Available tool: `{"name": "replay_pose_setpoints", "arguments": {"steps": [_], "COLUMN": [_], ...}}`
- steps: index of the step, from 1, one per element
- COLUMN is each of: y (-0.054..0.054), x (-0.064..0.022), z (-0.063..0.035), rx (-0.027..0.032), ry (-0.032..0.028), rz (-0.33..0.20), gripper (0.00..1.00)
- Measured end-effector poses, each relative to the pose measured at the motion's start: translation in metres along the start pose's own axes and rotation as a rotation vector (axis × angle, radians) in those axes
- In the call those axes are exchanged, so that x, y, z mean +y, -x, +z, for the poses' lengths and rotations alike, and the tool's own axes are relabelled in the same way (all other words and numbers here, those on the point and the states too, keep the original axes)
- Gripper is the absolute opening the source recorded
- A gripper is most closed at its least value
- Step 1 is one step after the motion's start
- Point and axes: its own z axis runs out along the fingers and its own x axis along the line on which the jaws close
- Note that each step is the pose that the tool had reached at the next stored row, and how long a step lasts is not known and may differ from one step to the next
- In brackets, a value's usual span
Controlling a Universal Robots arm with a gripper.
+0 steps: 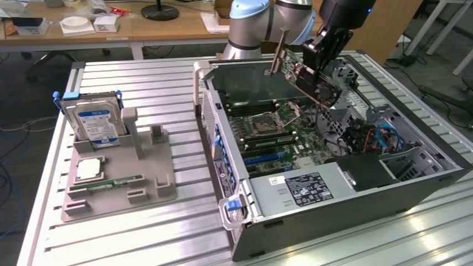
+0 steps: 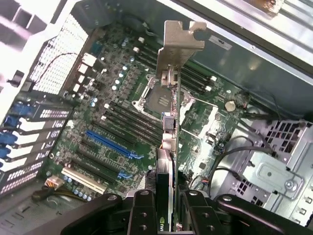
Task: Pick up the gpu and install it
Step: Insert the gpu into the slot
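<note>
The gpu (image 1: 314, 83) is clenched in the claw (image 1: 318, 55), tilted above the open case (image 1: 333, 210); pickup is done; below the claw the blue slot (image 2: 110, 143) lies bare; seating appears left.

The computer case (image 1: 333, 205) lies open upward. The hand (image 1: 324, 77), gripping the gpu (image 1: 294, 69), hangs free above the motherboard (image 1: 273, 138), with the drive cage (image 2: 274, 166) and cables (image 1: 384, 137) crowding close beside it.
</note>
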Motion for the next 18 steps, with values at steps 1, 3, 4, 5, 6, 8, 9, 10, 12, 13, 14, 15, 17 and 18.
{"name": "replay_pose_setpoints", "arguments": {"steps": [1,3,4,5,6,8,9,10,12,13,14,15,17,18], "y": [-0.0001,-0.0002,-0.0003,-0.0003,-0.0004,-0.0003,-0.0003,-0.0003,-0.0003,-0.0003,-0.0003,-0.0003,-0.0003,-0.0003], "x": [0.0,0.0,0.0,0.0001,0.0001,0.0,0.0,0.0,0.0,0.0,0.0,0.0,0.0,0.0], "z": [0.0,0.0,0.0,0.0001,0.0002,0.0003,0.0004,0.0005,0.0006,0.0007,0.0007,0.0008,0.001,0.0011], "rx": [0.0007,0.0023,0.0032,0.0041,0.0052,0.0075,0.0086,0.0098,0.012,0.0131,0.0141,0.0149,0.0163,0.0172], "ry": [-0.0001,0.0,0.0,0.0001,0.0001,0.0001,0.0001,0.0001,0.0001,0.0001,0.0001,-0.0002,-0.0006,-0.0006], "rz": [-0.01,-0.037,-0.051,-0.068,-0.085,-0.122,-0.14,-0.158,-0.194,-0.212,-0.231,-0.248,-0.284,-0.302], "gripper": [0.27,0.27,0.27,0.27,0.27,0.27,0.27,0.27,0.27,0.27,0.27,0.27,0.27,0.27]}}
